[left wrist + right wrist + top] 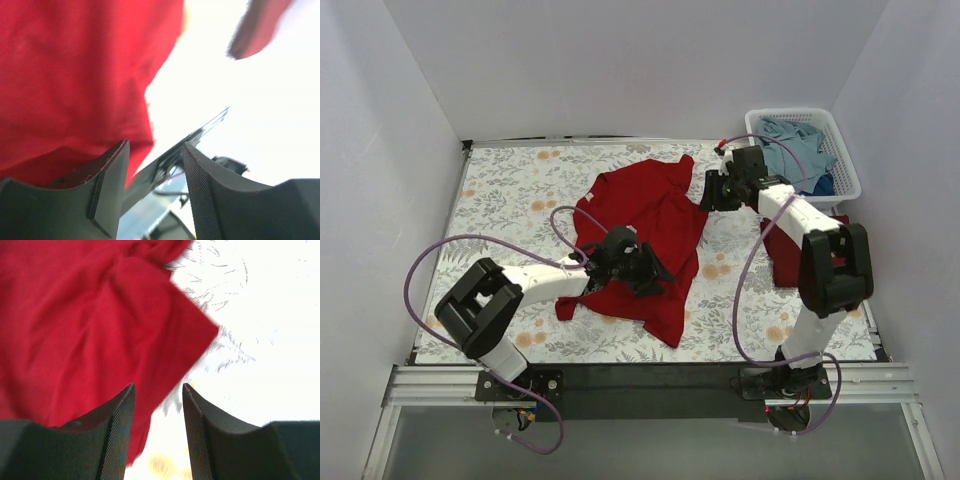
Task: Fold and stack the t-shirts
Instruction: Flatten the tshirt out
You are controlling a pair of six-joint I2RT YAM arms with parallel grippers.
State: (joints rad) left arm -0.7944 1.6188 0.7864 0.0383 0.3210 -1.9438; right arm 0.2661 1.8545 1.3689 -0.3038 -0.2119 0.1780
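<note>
A bright red t-shirt point(645, 225) lies crumpled and partly spread in the middle of the table. My left gripper point(655, 278) hovers over its near part, open; in the left wrist view the red t-shirt point(70, 75) fills the left side and nothing sits in the gripper point(155, 146). My right gripper point(709, 194) is at the shirt's far right edge, open. In the right wrist view a sleeve corner of the t-shirt point(195, 332) lies ahead of that gripper point(158, 386). A maroon t-shirt point(778, 252) lies at the right, partly behind the right arm. Dusty blue t-shirts point(800, 145) fill the basket.
A white lattice basket point(848, 165) stands at the back right corner. The table carries a floral cloth point(510, 190). White walls close in the left, back and right sides. Purple cables loop from both arms over the table.
</note>
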